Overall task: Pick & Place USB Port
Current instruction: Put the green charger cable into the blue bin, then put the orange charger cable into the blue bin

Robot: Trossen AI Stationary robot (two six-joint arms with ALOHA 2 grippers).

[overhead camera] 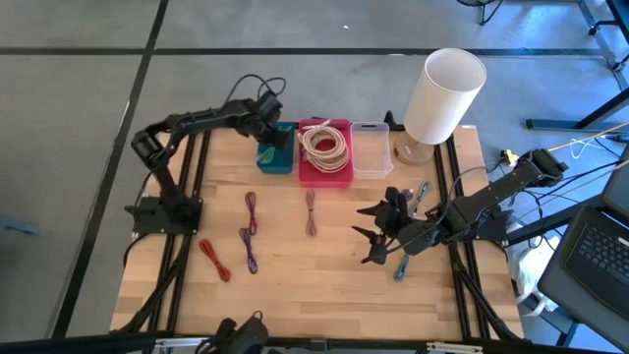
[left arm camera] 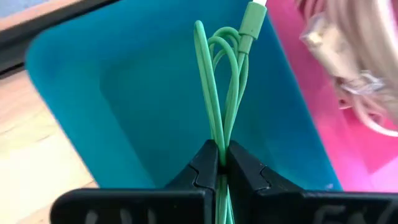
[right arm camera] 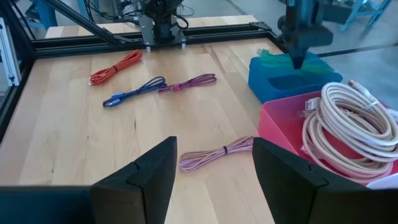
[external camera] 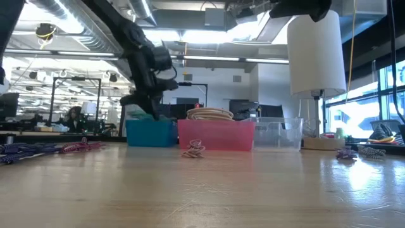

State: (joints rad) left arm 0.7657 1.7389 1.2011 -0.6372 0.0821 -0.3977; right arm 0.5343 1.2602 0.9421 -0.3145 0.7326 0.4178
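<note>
Left gripper (left arm camera: 221, 163) above the blue bin (overhead camera: 276, 155) at the tabletop's (overhead camera: 295, 265) far edge, jaws clamped on a folded green cable (left arm camera: 219, 93) hanging over the bin's inside. Right gripper (right arm camera: 214, 165) high over the tabletop's right side, jaws wide apart, holding nothing. Pink bin (overhead camera: 325, 167) with a coiled beige cable (overhead camera: 324, 145) just beside the blue one. Red cable (overhead camera: 214, 259), blue cable (overhead camera: 249, 248) and pink cable (overhead camera: 311, 212) loose on the wood.
</note>
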